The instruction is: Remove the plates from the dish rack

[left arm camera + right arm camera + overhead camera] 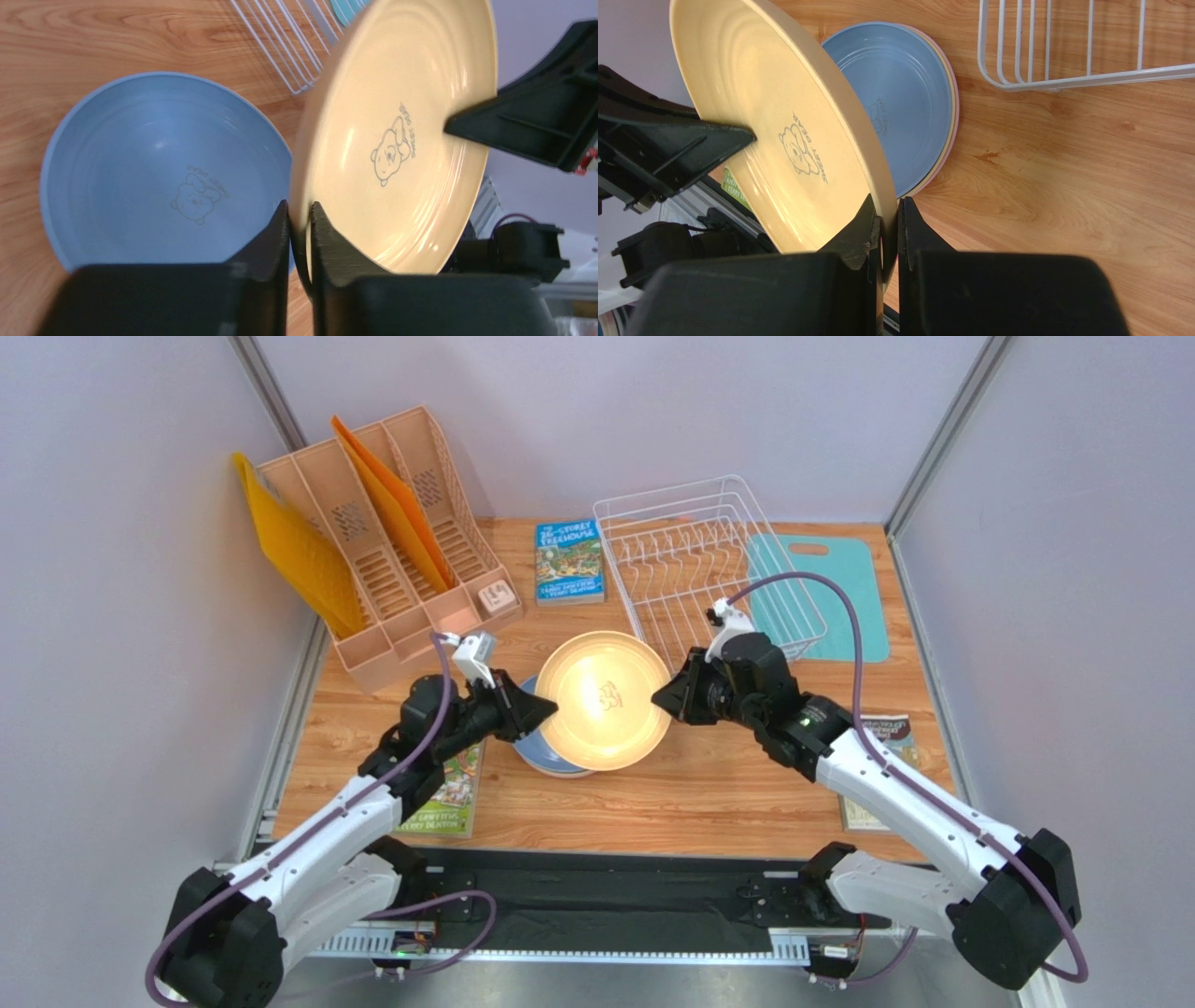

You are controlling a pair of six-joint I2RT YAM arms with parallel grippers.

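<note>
Tan-yellow plate (603, 697) hangs over the stacked plates (540, 745) on the bench (730, 784). Left pincer (550, 709) and right pincer (662, 695) clamp opposite rims, probably a handover for stacking. Dish rack (709, 560) holds none.

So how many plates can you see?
4. A yellow plate is held up by the left claw and right claw. The blue plate lies on the table beneath, with a pink plate and a second yellow plate peeking out under it.
</note>
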